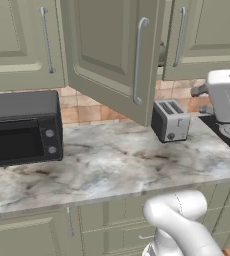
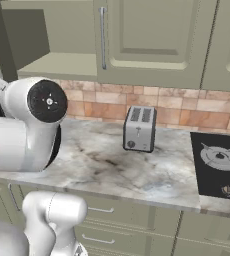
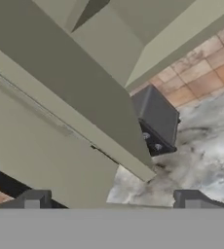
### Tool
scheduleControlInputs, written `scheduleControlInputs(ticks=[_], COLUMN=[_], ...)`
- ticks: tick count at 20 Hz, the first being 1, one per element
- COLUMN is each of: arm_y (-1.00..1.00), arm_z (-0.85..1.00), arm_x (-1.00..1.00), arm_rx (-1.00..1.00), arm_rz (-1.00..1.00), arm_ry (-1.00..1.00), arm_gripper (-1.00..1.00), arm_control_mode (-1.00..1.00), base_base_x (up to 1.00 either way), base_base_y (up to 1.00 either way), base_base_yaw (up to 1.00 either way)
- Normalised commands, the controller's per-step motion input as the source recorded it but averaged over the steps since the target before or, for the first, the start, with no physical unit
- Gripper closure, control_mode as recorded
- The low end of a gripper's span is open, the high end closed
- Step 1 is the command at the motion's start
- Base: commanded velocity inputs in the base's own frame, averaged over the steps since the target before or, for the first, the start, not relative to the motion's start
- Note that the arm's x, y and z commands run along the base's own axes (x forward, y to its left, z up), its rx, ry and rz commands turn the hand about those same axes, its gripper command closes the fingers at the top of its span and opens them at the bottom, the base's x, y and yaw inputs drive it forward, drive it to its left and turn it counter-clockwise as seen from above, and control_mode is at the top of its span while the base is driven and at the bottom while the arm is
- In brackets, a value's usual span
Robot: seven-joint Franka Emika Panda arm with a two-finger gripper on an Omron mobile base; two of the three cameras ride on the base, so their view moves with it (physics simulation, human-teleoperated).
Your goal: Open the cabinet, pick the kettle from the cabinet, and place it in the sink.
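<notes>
From my station: microwave [image 1: 22, 127] sat at nine o'clock; cabinet [image 1: 112, 55] door swung open, step one done. Kettle [image 1: 161, 54] barely visible on the shelf at one o'clock, not yet picked. Gripper [image 3: 113, 200] spread wide, empty. Sink placement remained.

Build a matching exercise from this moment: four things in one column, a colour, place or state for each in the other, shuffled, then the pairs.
1 cabinet door
2 toaster
3 microwave
4 gripper

A jaws wide, holding nothing
B black, at the left end of the counter
C swung out over the counter
D silver, standing on the marble

Pairs: 1-C; 2-D; 3-B; 4-A
</notes>
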Motion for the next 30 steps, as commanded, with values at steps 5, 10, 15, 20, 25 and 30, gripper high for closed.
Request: scheduleControlInputs(ticks=[5, 10, 15, 20, 25, 30], arm_y=[-0.2, 0.01, 0.06, 0.08, 0.04, 0.04], arm_z=[0.0, 0.01, 0.05, 0.03, 0.0, 0.0], arm_x=[0.38, 0.4, 0.34, 0.37, 0.42, 0.36], arm_rx=[0.31, 0.3, 0.2, 0.09, 0.03, 0.0], arm_rz=[0.19, 0.25, 0.28, 0.24, 0.2, 0.15], arm_ry=[-0.01, 0.0, -0.02, -0.01, -0.01, -0.02], arm_gripper=[-1.0, -1.0, -1.0, -1.0, -1.0, -1.0], arm_control_mode=[-1.0, -1.0, -1.0, -1.0, -1.0, -1.0], base_base_x=[0.0, 0.0, 0.0, 0.0, 0.0, 0.0], base_base_y=[0.0, 0.0, 0.0, 0.0, 0.0, 0.0], base_base_yaw=[0.0, 0.0, 0.0, 0.0, 0.0, 0.0])
